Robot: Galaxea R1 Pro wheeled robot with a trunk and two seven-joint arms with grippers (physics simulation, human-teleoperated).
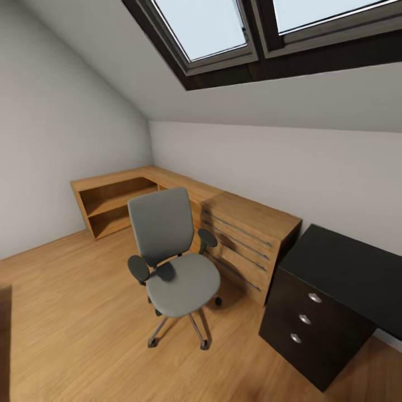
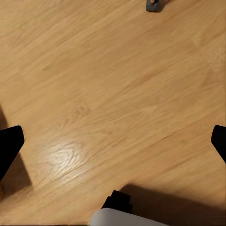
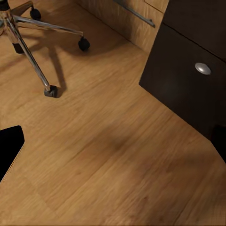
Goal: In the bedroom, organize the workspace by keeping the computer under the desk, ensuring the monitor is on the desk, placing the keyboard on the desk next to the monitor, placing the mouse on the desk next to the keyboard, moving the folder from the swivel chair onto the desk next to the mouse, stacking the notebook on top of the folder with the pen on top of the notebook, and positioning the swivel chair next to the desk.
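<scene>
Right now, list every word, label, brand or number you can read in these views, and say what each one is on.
No text reads anywhere.
Swivel chair: plain grey fabric, no label or brand.
Black drawer unit: round metal knobs, no markings.
Wood drawer chest: bare fronts with bar handles.
Shelf unit: no printing.
Floor: wood grain.

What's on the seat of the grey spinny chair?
Nothing shows on the swivel chair seat: just bare grey cushion. Its backrest hides part of the wooden shelf unit behind it.
</scene>
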